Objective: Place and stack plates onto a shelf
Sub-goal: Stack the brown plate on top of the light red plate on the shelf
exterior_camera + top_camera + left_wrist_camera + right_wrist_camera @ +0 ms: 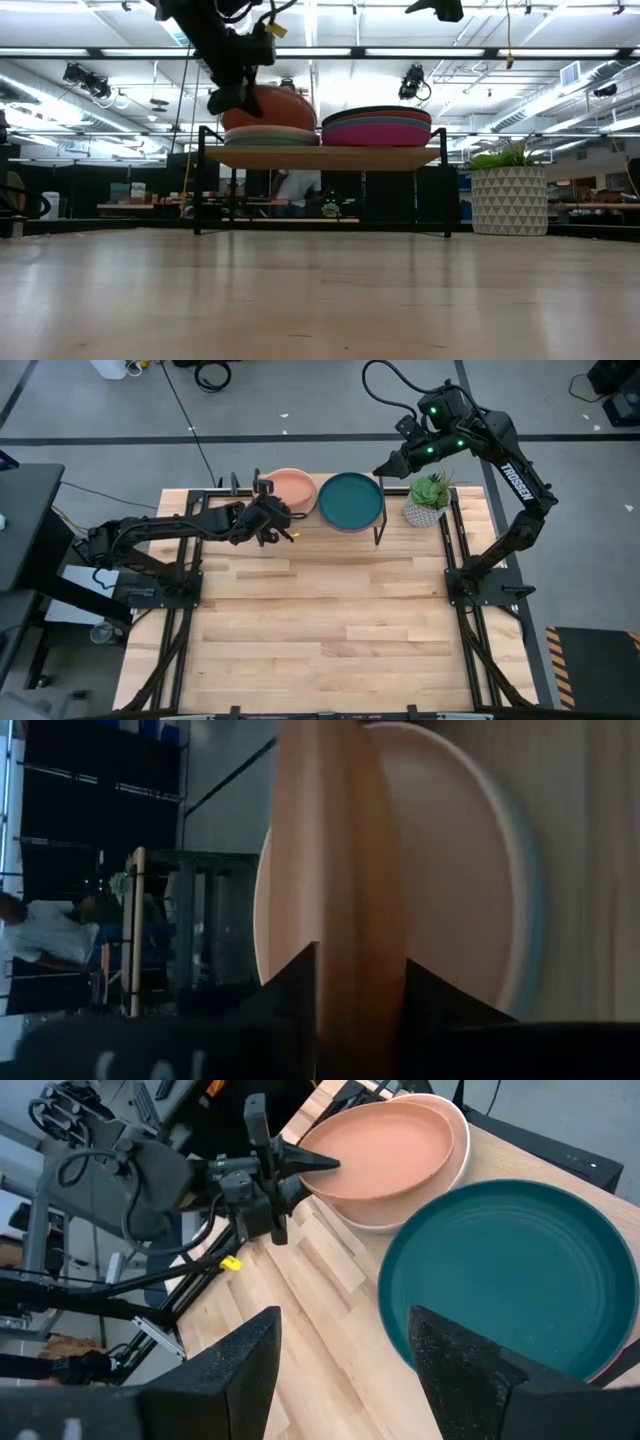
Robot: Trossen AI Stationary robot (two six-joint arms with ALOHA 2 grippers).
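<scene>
Risk lay at the shelf (320, 157), where the left hand (300, 1162) pinched the orange plate's (292, 488) rim, tilted above the left stack (270, 136); an early release could slide it off. The right hand (383, 468) hovered spread and empty over the teal plate (351, 499).

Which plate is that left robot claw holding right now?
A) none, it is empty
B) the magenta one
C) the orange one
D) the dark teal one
C: the left gripper is pinched on the rim of the orange plate, holding it tilted over the left pile on the shelf, while the dark teal plate lies untouched on top of the other pile.
</scene>
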